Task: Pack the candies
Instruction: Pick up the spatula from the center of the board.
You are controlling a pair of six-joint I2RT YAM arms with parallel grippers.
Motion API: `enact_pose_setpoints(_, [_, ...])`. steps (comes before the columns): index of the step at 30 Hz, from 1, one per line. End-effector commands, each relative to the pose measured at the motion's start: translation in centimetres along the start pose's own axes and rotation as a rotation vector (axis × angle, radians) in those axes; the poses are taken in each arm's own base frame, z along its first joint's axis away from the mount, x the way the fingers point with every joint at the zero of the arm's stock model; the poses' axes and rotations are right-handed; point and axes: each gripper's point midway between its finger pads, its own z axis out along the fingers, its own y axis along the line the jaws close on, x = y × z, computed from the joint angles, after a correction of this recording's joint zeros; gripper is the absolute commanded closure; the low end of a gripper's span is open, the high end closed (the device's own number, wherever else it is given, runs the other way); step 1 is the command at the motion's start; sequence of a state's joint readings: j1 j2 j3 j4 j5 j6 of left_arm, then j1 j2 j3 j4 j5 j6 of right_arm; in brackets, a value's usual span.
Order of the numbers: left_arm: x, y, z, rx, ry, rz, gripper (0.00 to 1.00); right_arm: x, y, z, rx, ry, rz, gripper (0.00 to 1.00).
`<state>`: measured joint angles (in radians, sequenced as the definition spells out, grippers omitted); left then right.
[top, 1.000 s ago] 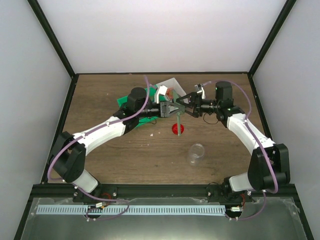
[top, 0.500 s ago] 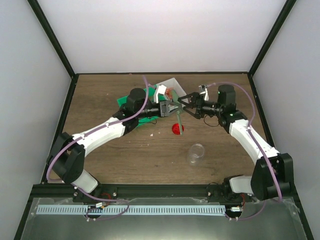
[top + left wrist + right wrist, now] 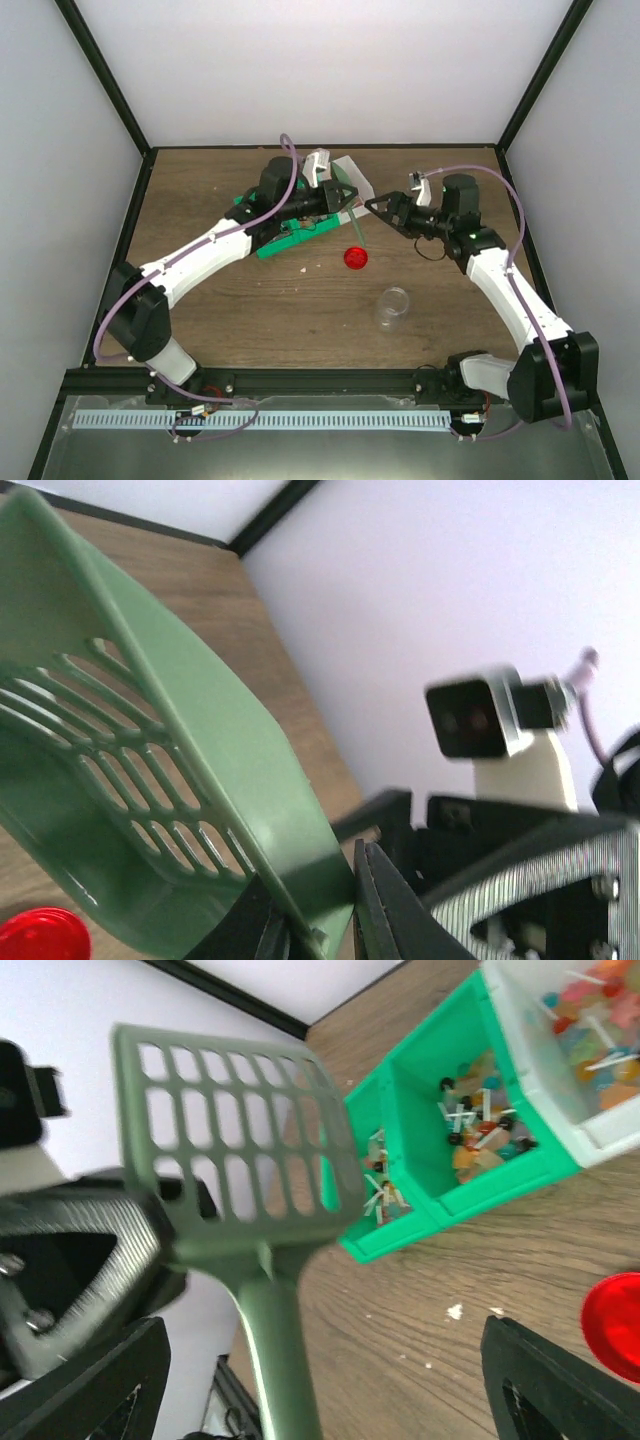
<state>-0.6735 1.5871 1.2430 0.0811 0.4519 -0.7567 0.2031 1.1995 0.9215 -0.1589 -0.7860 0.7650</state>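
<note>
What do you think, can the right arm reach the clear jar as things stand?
Probably yes: the right hand is open and empty, and the jar stands alone near that arm, with nothing in between.

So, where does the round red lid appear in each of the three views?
Top external: red lid on the table, near the picture's centre.
Left wrist: red lid in the bottom left corner, cut off.
Right wrist: red lid at the right edge, cut off.
Shared landmark: the green scoop, seen in all three.
</note>
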Motion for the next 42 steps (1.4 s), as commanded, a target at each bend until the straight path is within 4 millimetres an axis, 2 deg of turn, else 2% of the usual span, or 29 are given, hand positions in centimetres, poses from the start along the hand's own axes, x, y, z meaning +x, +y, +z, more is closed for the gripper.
enact_pose_setpoints(1, [-1.5,3.8,0.1,-0.236,-0.04,-0.032,0.96,0.3,-0.4,-0.4,0.14,-0.003,-0.148,0.14])
enact_pose_setpoints(6, [-2.3,4.9,-0.1,-0.34,-0.058,-0.078,0.96,1.4,-0.8,-0.1,0.251,0.0,-0.238,0.13])
enact_pose_setpoints(12, [-0.9,5.9,-0.3,-0.369,-0.046,-0.2,0.96,2.0,-0.4,0.7,0.285,0.028,-0.321,0.17])
enact_pose_setpoints(16, [0.1,5.6,0.6,-0.335,-0.003,-0.284,0.96,2.6,-0.3,1.5,0.28,0.046,-0.344,0.21])
enact_pose_setpoints(19, [0.2,5.6,1.0,-0.341,0.011,-0.296,0.96,3.4,-0.1,2.3,0.275,0.073,-0.353,0.29])
enact_pose_setpoints(23, [0.1,5.4,1.5,-0.352,0.032,-0.304,0.96,4.0,-0.6,3.3,0.294,0.095,-0.353,0.35])
enact_pose_setpoints(28, [0.2,4.9,1.6,-0.327,0.042,-0.326,0.96,4.2,-1.2,3.8,0.306,0.105,-0.347,0.37])
enact_pose_setpoints(34, [0.6,4.7,1.8,-0.304,0.052,-0.341,0.96,4.7,-1.6,4.4,0.304,0.12,-0.34,0.52])
enact_pose_setpoints(42, [0.7,4.7,1.8,-0.302,0.054,-0.343,0.96,5.2,-1.8,4.6,0.295,0.136,-0.334,0.81])
